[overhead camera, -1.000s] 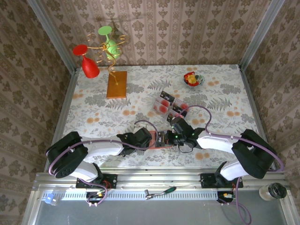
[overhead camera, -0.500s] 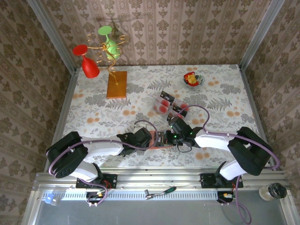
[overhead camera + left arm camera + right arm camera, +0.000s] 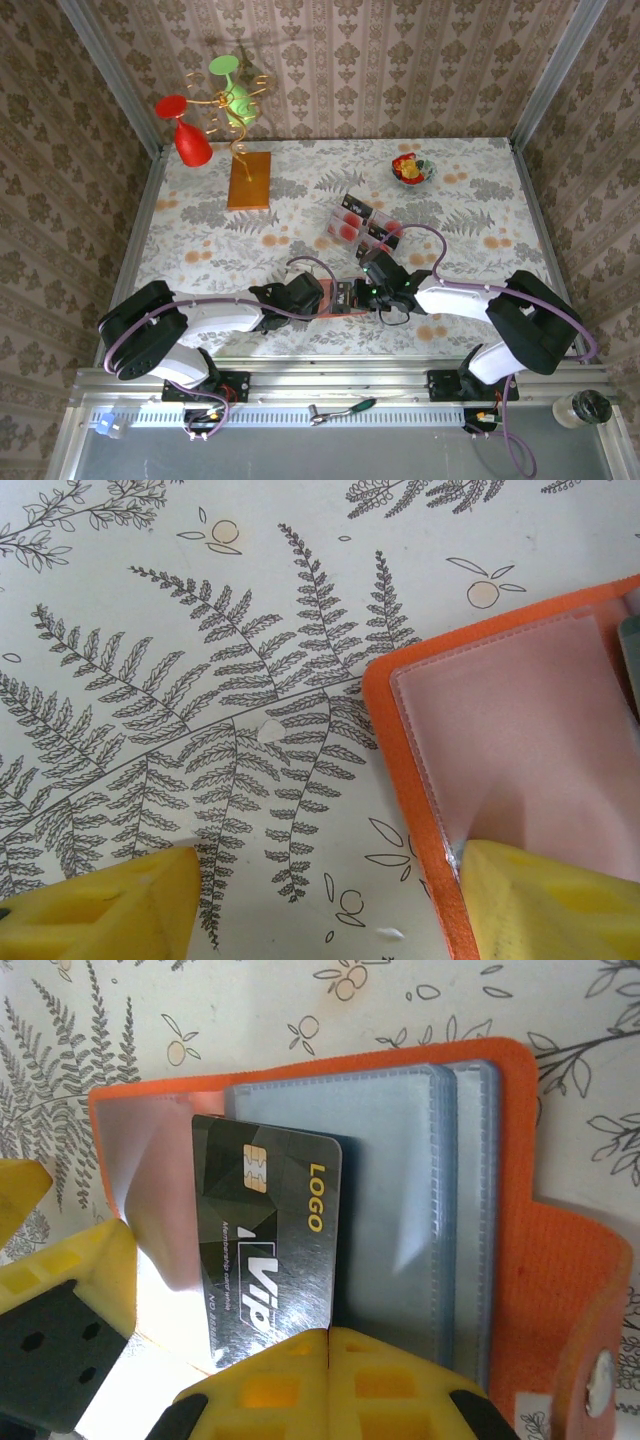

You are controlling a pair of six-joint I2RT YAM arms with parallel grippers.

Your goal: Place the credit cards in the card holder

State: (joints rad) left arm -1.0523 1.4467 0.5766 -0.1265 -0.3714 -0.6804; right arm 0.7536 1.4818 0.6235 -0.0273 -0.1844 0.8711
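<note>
The right pincer (image 3: 328,1338) is clamped on a black VIP card (image 3: 265,1240) that lies over the open orange card holder (image 3: 560,1260) on the table (image 3: 250,1000). The left pincer (image 3: 328,865) is spread, one finger (image 3: 550,900) on the holder's edge. Farther back stands a clear tray (image 3: 372,214) with red cards (image 3: 347,233).

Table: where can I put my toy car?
Bare patches: left side, between the wooden board and the left arm; right side, between the bowl and the right arm. Crowded: the middle, around the clear tray and card holder.
</note>
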